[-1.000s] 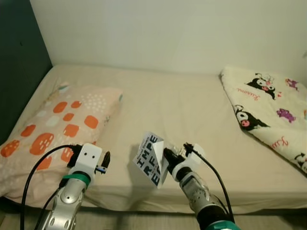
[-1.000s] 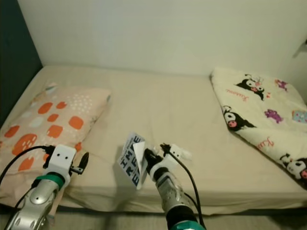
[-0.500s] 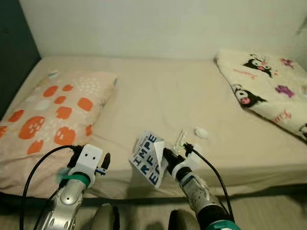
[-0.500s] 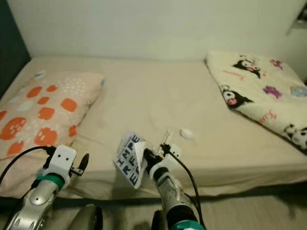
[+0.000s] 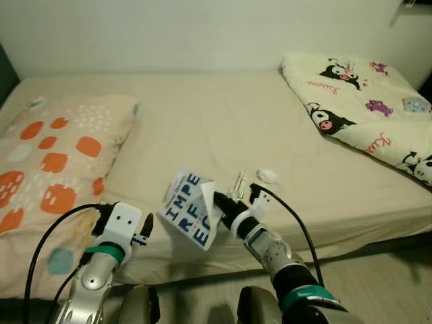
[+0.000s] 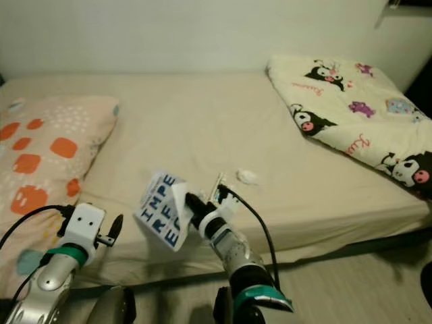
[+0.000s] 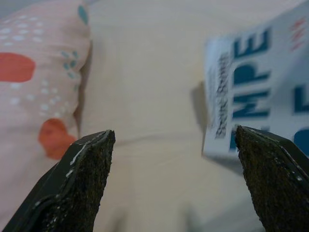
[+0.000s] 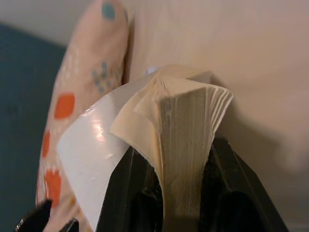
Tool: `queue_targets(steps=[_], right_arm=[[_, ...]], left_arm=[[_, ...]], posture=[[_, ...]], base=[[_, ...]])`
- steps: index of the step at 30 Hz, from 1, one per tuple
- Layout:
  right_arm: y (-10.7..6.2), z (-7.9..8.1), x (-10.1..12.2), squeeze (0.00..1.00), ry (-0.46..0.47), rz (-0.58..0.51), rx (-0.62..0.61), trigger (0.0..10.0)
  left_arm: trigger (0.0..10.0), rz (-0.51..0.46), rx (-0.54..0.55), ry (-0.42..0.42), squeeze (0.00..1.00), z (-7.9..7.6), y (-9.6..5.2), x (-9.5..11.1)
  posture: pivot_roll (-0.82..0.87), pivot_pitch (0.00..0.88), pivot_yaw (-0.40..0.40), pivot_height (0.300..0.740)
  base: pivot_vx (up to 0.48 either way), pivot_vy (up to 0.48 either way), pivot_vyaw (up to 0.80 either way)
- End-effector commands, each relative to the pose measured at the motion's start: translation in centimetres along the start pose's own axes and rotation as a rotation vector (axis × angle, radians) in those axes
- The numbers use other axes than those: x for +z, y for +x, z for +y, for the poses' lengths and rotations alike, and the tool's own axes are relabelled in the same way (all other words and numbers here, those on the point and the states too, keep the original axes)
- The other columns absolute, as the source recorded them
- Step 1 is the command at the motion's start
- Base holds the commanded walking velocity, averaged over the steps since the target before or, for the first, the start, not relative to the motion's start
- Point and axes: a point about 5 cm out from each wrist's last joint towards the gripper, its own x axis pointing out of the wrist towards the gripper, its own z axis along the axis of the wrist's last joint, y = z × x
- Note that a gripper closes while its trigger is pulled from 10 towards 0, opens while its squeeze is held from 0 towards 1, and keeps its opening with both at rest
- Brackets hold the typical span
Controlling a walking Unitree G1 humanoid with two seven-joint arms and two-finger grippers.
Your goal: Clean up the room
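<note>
**Paperback pinched in the right gripper, held over the front edge of the bed**

Paperback first: the white softcover book with large blue block letters (image 5: pixel 189 217) hangs tilted in the air in front of the mattress edge, held by my right gripper (image 5: pixel 217 202). The right wrist view shows the two black fingers (image 8: pixel 128 193) pressed against the book's fanned cream pages, the glossy cover bowing outward on one side. So the grip is on the page block near one edge, not across the whole book.

My left gripper (image 7: pixel 174 181) is empty, its fingers spread wide, hovering low by the orange-spotted peach pillow (image 5: pixel 54 152) and looking across at the book's front cover.

On the beige bed sheet (image 5: pixel 216 128) just beyond the book lie a small crumpled white scrap (image 5: pixel 268 176) and a thin clear wrapper-like thing (image 5: pixel 239 183); I can't tell what that one is. A cream blanket printed with black cartoon characters (image 5: pixel 358 101) lies folded at the far right of the bed.

I judge the step in hand to be carrying the book to wherever it belongs. To do that well I'd keep the wrist steady and avoid quick swings, since the loose cover and pages could flap or slide out of an edge pinch. If the hold feels poor, I'd bring the spread left fingers onto the spine for support. When I set it down, I'd lower it flat before releasing.
</note>
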Motion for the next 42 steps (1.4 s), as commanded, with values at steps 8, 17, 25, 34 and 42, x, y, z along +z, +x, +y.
queue_targets(steps=[8, 17, 25, 34, 42], right_arm=[[2.0, 3.6, -0.5, 0.0, -0.145, 0.148, 0.091, 10.0], [2.9, 5.5, -1.7, 0.0, -0.33, 0.237, 0.147, 10.0], [4.2, 9.0, -2.1, 0.0, -0.53, 0.181, 0.217, 10.0], [4.6, 10.5, -1.3, 0.0, -0.549, 0.088, 0.239, 10.0], [4.8, 11.1, -0.7, 0.0, -0.543, 0.027, 0.243, 10.0]], left_arm=[[10.0, -0.001, -0.066, -0.024, 0.0, -0.1, -3.6, 0.1], [10.0, 0.016, -0.06, -0.008, 0.0, 0.4, -5.0, 0.0], [10.0, 0.022, -0.055, -0.002, 0.0, 0.5, -5.8, 0.4], [10.0, 0.034, -0.047, -0.001, 0.0, 0.6, -6.1, 0.6], [10.0, 0.035, -0.044, 0.001, 0.0, 0.6, -6.0, 0.7]], posture=[[0.23, 0.148, -0.089, 0.59], [0.25, 0.181, -0.106, 0.59], [0.27, 0.199, -0.12, 0.59], [0.27, 0.198, -0.126, 0.59], [0.27, 0.194, -0.127, 0.59]], base=[[0.0, 0.0, 0.0], [0.0, 0.0, 0.0], [0.0, 0.0, 0.0], [0.0, 0.0, 0.0], [0.0, 0.0, 0.0]])
